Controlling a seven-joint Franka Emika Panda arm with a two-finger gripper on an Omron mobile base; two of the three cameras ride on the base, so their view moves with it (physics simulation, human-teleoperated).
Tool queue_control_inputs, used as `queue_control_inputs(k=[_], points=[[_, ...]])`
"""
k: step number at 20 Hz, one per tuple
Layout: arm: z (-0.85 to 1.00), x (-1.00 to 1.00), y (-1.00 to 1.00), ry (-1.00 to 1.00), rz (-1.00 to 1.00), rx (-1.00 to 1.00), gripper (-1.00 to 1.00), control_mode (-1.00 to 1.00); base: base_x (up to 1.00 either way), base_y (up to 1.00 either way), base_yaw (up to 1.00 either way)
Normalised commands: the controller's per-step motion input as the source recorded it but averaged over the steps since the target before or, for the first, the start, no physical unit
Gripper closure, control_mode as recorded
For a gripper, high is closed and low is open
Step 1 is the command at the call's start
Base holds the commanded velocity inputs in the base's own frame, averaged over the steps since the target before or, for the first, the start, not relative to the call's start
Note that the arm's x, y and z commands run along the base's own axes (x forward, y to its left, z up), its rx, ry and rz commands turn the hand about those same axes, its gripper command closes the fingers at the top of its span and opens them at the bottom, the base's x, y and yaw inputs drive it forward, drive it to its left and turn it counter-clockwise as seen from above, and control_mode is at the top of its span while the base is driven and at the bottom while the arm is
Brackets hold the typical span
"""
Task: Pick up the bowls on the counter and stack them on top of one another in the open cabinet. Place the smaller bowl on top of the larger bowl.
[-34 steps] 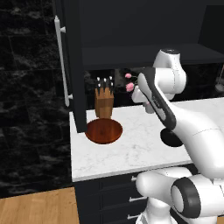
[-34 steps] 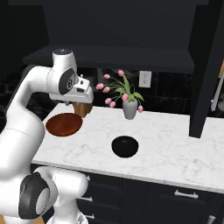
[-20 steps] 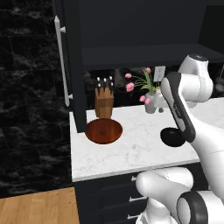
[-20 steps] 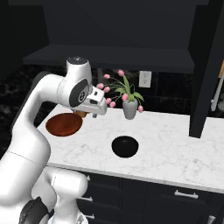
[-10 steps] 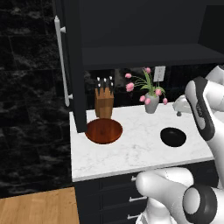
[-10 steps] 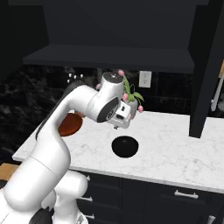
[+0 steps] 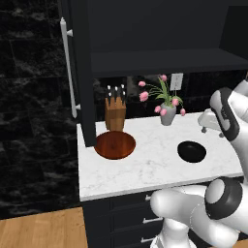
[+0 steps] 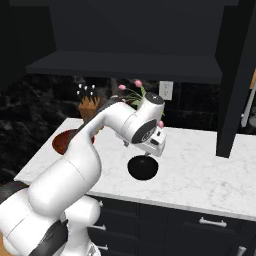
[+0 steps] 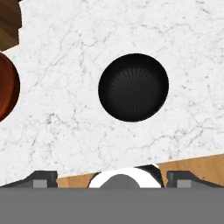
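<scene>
Swung from wide reddish-brown wooden bowl (image 7: 115, 145) to above small glossy black bowl (image 9: 133, 87), frame centre; gripper (image 9: 111, 179) spread wide, empty; descent likely next.

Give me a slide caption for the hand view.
Open gripper looks down on the black bowl on the marble counter.

glossy black bowl (image 9: 133, 87), reddish-brown bowl (image 7: 115, 145), white grey-veined counter (image 7: 155, 164)
</scene>
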Motion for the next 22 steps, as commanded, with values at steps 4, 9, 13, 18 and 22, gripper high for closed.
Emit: queue_control_inputs(k=[4, 9, 13, 18, 22], points=[[-0.64, 0.29, -0.29, 0.09, -0.06, 0.0, -1.0, -1.0, 0.0, 0.0, 0.0], [-0.5, 0.29, -0.34, 0.08, -0.04, 0.0, -1.0, -1.0, 0.0, 0.0, 0.0], [-0.4, 0.24, -0.16, 0.1, -0.02, 0.0, -1.0, -1.0, 0.0, 0.0, 0.0], [-0.25, 0.16, -0.02, 0.07, 0.0, 0.0, -1.0, -1.0, 0.0, 0.0, 0.0], [-0.32, 0.26, -0.01, 0.01, 0.0, 0.0, -1.0, -1.0, 0.0, 0.0, 0.0]])
